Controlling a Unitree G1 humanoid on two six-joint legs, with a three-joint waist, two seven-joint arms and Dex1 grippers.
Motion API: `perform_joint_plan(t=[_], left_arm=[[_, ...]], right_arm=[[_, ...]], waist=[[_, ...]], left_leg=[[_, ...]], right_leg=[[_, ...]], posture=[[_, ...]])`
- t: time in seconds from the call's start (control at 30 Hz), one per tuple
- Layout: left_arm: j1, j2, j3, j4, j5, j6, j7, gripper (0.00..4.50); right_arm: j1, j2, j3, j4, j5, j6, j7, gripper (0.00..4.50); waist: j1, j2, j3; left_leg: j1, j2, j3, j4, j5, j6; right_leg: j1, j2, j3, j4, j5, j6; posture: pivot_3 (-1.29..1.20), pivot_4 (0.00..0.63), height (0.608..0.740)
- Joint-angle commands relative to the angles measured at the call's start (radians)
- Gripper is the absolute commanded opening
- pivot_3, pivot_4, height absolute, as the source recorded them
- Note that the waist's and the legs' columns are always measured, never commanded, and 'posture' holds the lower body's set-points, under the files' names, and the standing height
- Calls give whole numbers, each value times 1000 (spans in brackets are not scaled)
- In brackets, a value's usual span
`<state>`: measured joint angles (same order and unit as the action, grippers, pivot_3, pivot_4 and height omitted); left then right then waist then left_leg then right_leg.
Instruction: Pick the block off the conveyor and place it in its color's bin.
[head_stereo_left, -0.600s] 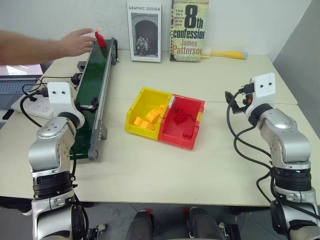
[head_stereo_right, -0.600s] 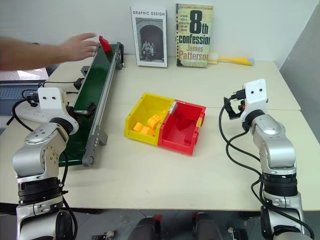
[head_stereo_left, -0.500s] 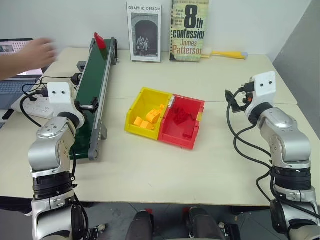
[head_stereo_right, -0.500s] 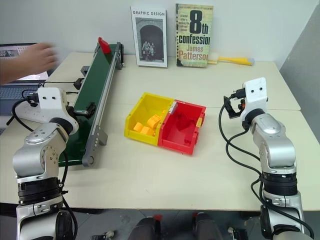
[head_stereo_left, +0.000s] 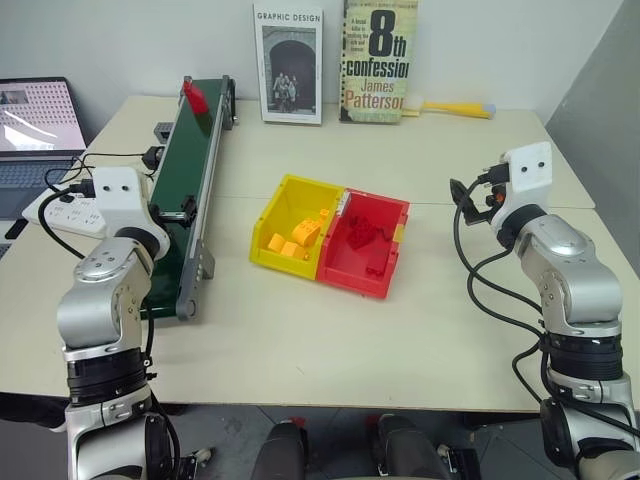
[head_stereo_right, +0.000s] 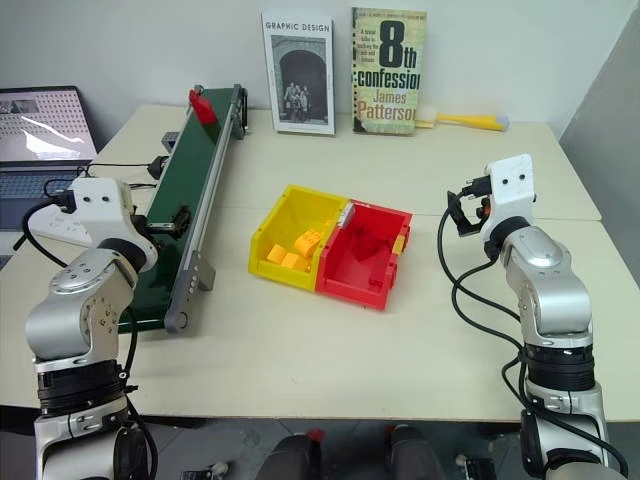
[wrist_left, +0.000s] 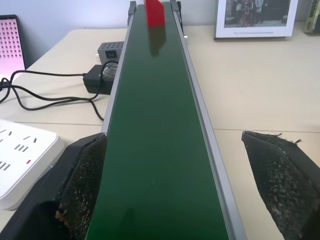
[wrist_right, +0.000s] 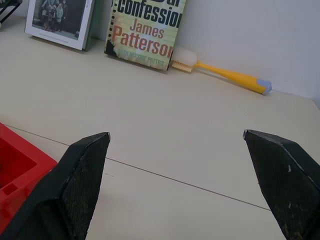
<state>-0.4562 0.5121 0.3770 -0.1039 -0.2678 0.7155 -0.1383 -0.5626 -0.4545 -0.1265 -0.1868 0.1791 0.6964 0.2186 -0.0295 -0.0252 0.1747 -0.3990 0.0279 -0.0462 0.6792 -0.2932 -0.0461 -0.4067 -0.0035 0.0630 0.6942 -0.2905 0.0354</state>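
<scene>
Item: block (head_stereo_left: 194, 95), red, standing at the far end of the conveyor (head_stereo_left: 185, 190), at about 11 o'clock on the surface (head_stereo_left: 400, 330), well apart from both my arms

Item: left jaws (wrist_left: 170, 185), spread wide and empty, aimed up the belt from its near end; the block sits dead ahead at 12 o'clock in the left wrist view

Item: right jaws (wrist_right: 175, 185), spread wide and empty, at 3 o'clock, facing the books (head_stereo_left: 378, 60) and the yellow brush (head_stereo_left: 450, 107)

Item: bin (head_stereo_left: 365, 243), red, mid-surface, joined to the yellow tray (head_stereo_left: 290, 225), already holding red bricks

Risks, as I judge them:
- If the belt is running, closing too early or too late would miss the block or knock it over
- The block is small and stands tall; a skewed approach between the rails could tip it or jam a finger on a rail
- A loose hold may drop it on the carry across
- The trays touch; a release too far toward 9 o'clock puts red among the orange bricks (head_stereo_left: 295, 240)
</scene>
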Motion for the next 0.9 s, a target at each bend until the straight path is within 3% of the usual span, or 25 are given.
perform_joint_plan(t=[0.03, 0.43, 0.7, 0.9], left_arm=[[-5, 3, 30, -40, 2, -21, 21, 4477], [-16, -42, 14, -19, 18, -72, 57, 4477], [-52, -74, -5, 63, 26, -138, 66, 4477], [-77, -74, -15, 112, 45, -174, 85, 4477]], right_arm=[[-33, -9, -13, -8, -2, -24, 12, 4500], [-58, -47, 3, -17, 27, -27, 117, 4500], [-202, -165, 16, -56, 336, 75, 559, 4500], [-251, -228, 64, -70, 418, 130, 689, 4500]], waist=[[0, 0, 0], [0, 0, 0], [0, 0, 0], [1, 0, 0]], left_leg=[[0, 0, 0, 0, 0, 0], [0, 0, 0, 0, 0, 0], [0, -1, -1, 0, 0, 0], [0, 0, -3, 0, 0, 0]], right_leg=[[0, 0, 0, 0, 0, 0], [0, 0, 0, 0, 0, 0], [0, 0, -1, -1, 0, 0], [1, 0, -2, -2, 0, 0]], posture=[[0, 150, 740], [0, 150, 740], [0, 150, 740], [0, 150, 740]])
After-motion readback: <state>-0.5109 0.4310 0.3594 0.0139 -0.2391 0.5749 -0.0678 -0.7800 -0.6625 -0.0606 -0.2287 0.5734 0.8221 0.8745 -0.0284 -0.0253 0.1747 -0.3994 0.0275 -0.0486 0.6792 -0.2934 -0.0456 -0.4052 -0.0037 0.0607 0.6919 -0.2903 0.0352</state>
